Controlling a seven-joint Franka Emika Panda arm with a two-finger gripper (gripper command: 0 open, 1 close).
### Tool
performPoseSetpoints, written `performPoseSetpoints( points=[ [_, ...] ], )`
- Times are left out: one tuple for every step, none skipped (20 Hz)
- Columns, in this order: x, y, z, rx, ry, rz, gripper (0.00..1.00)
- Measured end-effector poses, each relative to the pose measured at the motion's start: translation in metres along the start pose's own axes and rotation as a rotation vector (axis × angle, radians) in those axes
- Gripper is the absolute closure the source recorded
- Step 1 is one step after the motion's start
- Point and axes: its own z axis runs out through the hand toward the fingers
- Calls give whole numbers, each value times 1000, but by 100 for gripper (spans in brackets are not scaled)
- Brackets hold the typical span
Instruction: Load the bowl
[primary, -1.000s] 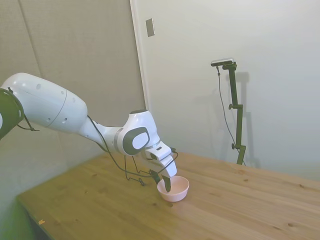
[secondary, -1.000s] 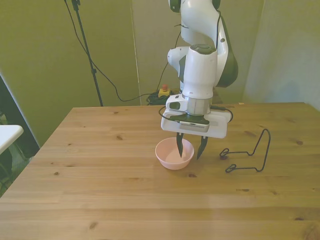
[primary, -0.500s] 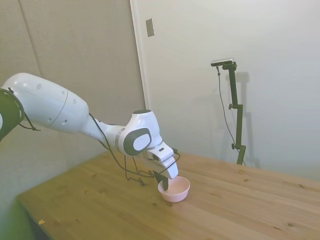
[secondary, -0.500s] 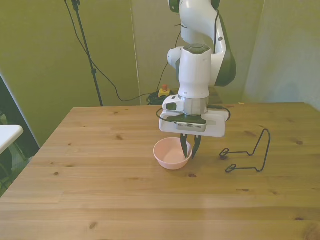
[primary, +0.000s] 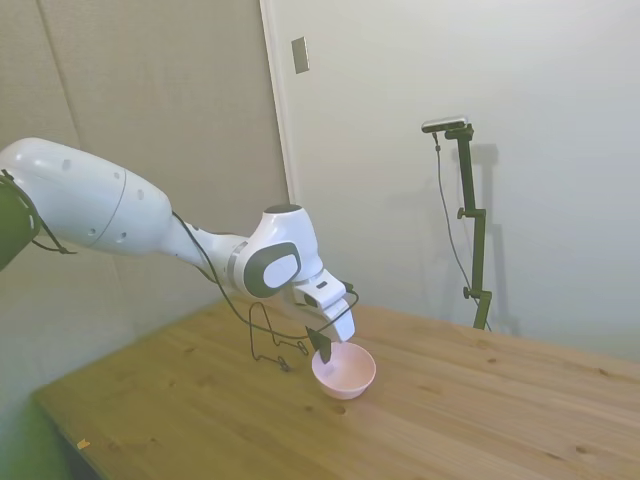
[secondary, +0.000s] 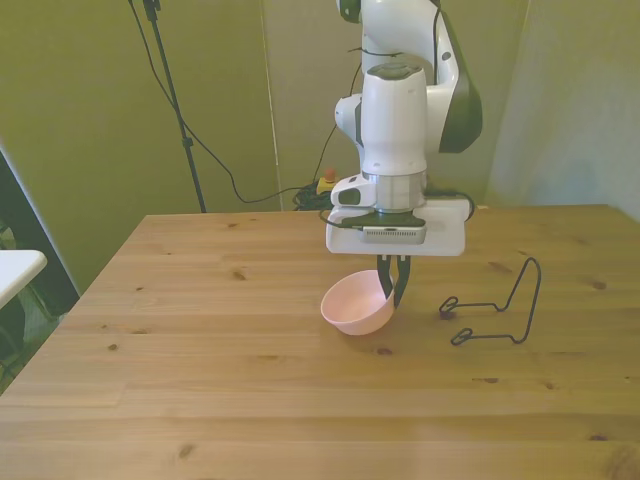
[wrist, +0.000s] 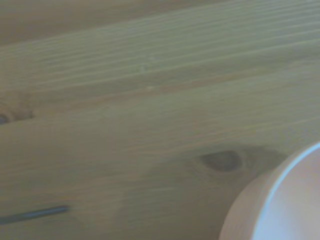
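The pale pink bowl (secondary: 357, 307) hangs tilted just above the wooden table (secondary: 200, 380), its opening turned toward the front view's left. My gripper (secondary: 394, 291) is shut on the bowl's rim on the side toward the front view's right. From the side, the bowl (primary: 344, 370) is lifted a little off the wood under my gripper (primary: 324, 349). Close up, the wrist view catches a blurred edge of the bowl (wrist: 280, 200) over the wood grain. The thin black wire rack (secondary: 495, 310) stands on the table toward the front view's right of the bowl.
A white object's edge (secondary: 15, 270) shows off the table at the front view's left. A black cable and thin stand (secondary: 170, 90) rise behind the table. A dark knot (secondary: 384, 350) marks the wood below the bowl.
My fingers closed on the bowl's rim, and the bowl rose off the table, tilted, and shifted slightly toward the front view's right with the gripper.
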Motion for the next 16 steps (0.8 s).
performPoseSetpoints(
  points=[
    [-4,-5,-8,23,-9,-8,100],
    [-8,-10,-16,44,-18,-15,100],
    [-11,-14,-23,65,-26,-21,100],
    [-13,-18,-30,88,-36,-29,100],
    [-16,-22,-36,110,-49,-39,100],
    [-19,-26,-41,126,-65,-54,100],
    [-22,-30,-47,143,-74,-72,100],
    [-32,-37,-60,173,-78,-107,100],
    [-32,-37,-60,175,-83,-106,100],
    [-32,-37,-59,185,-99,-106,100],
    [-31,-37,-58,204,-120,-106,100],
    [-30,-37,-57,222,-136,-108,100],
    [-29,-37,-54,237,-151,-109,100],
    [-28,-38,-51,252,-173,-111,100],
    [-28,-40,-49,268,-195,-118,100],
    [-29,-42,-47,282,-217,-126,100]
  ],
)
